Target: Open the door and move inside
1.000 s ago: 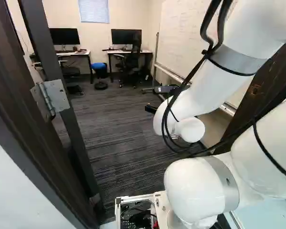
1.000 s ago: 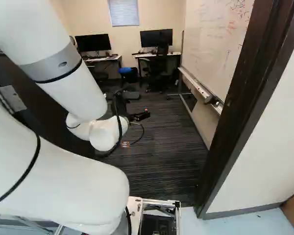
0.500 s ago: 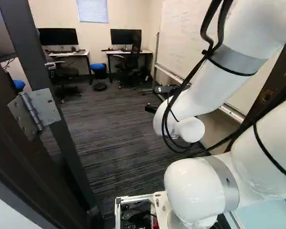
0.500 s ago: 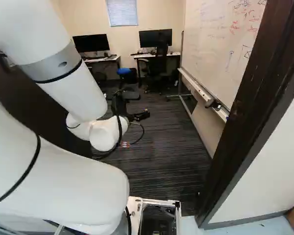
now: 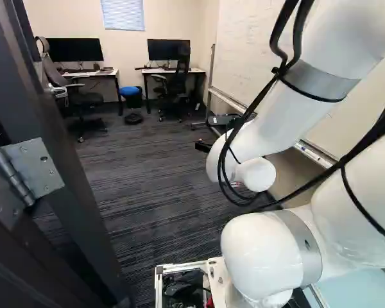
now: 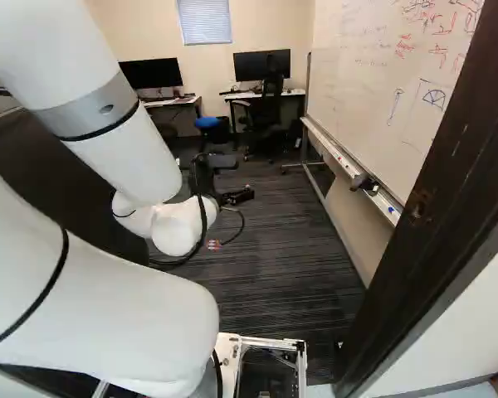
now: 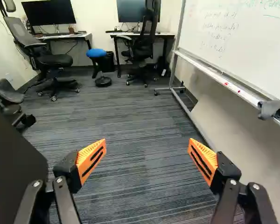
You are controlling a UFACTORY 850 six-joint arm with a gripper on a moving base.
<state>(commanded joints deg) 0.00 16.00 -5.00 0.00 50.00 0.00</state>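
The gripper (image 6: 236,196) is held out past the doorway over the carpet, low in front of the arm. In the wrist view the gripper (image 7: 147,144) has its orange-padded fingers wide apart, with nothing between them. The dark door (image 7: 11,170) stands open beside one finger, apart from it. In the right base view the door (image 6: 50,178) shows partly behind the arm. Its metal hinge (image 5: 35,168) is at the left of the left base view. The dark door frame (image 6: 436,211) rises at the right of the right base view. A metal handle can be made out at the door's far edge.
Inside are a striped carpet floor (image 7: 130,121), a whiteboard (image 6: 382,91) with a tray along the right side, desks (image 6: 170,101) with monitors at the far wall, office chairs (image 7: 51,60) and a blue stool (image 7: 97,53). The frame's right post stands close beside the base.
The base has moved forward into the doorway; the hinge and right post have shifted outward and look nearer, and more whiteboard shows. The arm keeps its pose against its lowest joint.
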